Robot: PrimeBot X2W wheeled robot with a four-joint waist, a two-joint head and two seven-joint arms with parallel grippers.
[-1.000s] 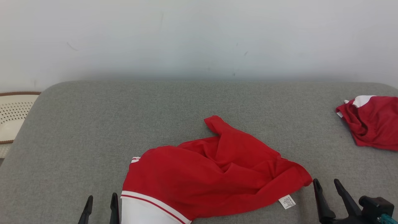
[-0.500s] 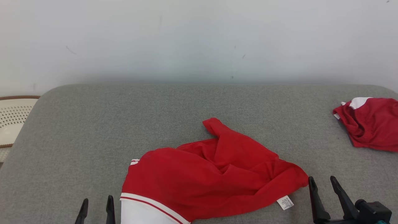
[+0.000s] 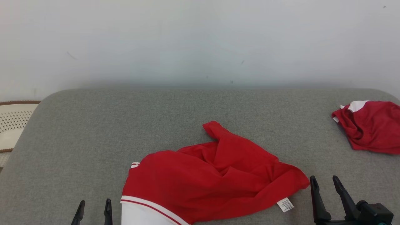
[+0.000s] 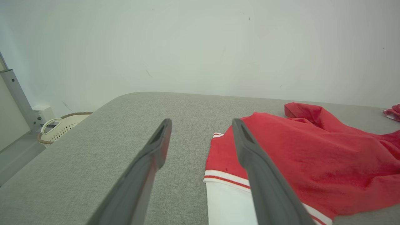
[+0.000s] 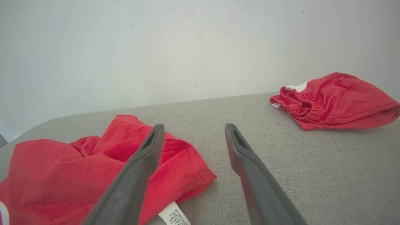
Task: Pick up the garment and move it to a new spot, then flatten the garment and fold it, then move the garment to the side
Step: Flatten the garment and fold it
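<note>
A crumpled red garment [image 3: 212, 178] with a white, red-striped panel at its near left lies on the grey padded table [image 3: 93, 131], near the front edge; it also appears as the red garment [image 4: 312, 156] and the red garment [image 5: 78, 172] in the wrist views. A white care label [image 3: 285, 204] sticks out at its right corner. My left gripper [image 3: 93, 208] stands open just left of the white panel, nothing between its fingers. To the right of the garment's corner my right gripper [image 3: 325, 184] is open and empty too.
A second red garment [image 3: 370, 126], bunched with a white patch, lies at the table's far right edge. A cream perforated basket [image 3: 12, 125] stands beyond the table's left side. A pale wall backs the table.
The camera has tilted slightly, so the whole scene sits lower in the picture. Both grippers stay open in about the same places beside the garment.
</note>
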